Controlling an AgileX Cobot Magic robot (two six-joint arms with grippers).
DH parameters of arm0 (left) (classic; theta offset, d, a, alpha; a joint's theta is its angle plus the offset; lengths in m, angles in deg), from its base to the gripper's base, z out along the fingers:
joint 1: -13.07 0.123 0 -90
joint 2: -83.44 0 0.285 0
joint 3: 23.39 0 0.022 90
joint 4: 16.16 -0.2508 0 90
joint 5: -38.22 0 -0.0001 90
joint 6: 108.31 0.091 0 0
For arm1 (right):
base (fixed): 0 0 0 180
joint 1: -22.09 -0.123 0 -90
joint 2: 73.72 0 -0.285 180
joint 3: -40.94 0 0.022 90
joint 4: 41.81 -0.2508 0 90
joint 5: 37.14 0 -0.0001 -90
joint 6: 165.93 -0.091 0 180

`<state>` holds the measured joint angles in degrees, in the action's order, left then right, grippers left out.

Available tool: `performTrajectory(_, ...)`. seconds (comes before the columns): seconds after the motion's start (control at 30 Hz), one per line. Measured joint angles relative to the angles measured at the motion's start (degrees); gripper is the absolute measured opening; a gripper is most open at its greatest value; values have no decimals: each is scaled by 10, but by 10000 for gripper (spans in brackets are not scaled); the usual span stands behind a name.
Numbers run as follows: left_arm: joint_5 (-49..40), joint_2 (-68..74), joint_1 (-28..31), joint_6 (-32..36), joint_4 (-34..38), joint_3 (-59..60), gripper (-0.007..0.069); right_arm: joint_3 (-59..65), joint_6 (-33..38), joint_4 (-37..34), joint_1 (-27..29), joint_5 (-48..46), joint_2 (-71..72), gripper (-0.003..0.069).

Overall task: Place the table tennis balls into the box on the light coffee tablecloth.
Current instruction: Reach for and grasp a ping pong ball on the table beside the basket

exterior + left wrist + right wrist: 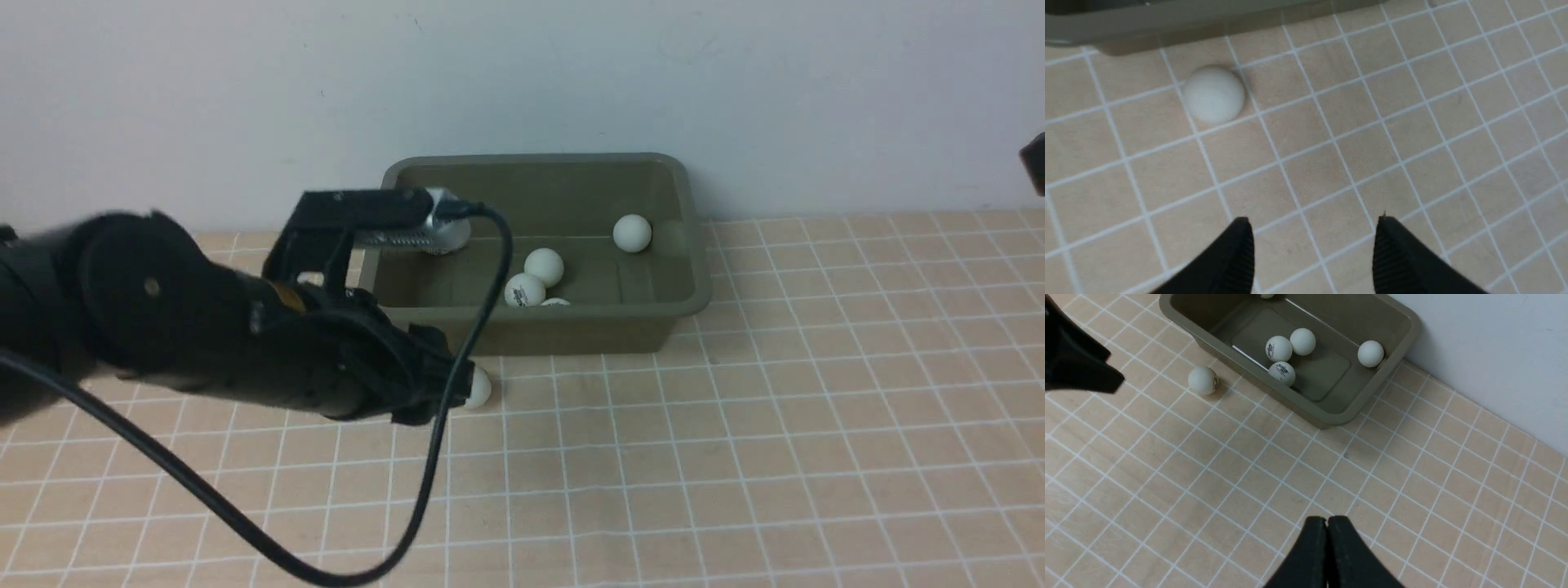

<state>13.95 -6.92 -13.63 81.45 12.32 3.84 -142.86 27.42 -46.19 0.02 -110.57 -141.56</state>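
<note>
One table tennis ball (478, 389) lies loose on the light coffee tablecloth (735, 457), just outside the near wall of the box (571, 333), at about its 7 o'clock. Five more balls show inside the box: three clustered (544, 266) near the middle, one toward the far left corner and one (633, 233) alone toward 2 o'clock, by the far wall. The left hand (1312, 222) hovers low at the loose ball's 9 o'clock with its jaws apart and nothing between them. The ball sits ahead of its fingertips (1241, 245), off to one side. The right hand (1327, 519) hangs high over the cloth toward the box's 3 o'clock, jaws pressed together and empty.
</note>
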Motion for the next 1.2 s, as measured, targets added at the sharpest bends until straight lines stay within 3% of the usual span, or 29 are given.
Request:
performTrajectory(0.23,97,77,-66,-2,6,7,253,0,0,-1,0,0,0,-18)
performTrajectory(0.47,106,101,-76,-3,-6,7,245,0,0,-2,0,0,-4,-18)
performTrajectory(0.9,157,108,3,-39,-14,3,245,0,0,-12,0,1,-30,-18)
performTrajectory(1.2,158,127,12,-1,-14,3,245,0,13,-41,0,1,-30,-18)
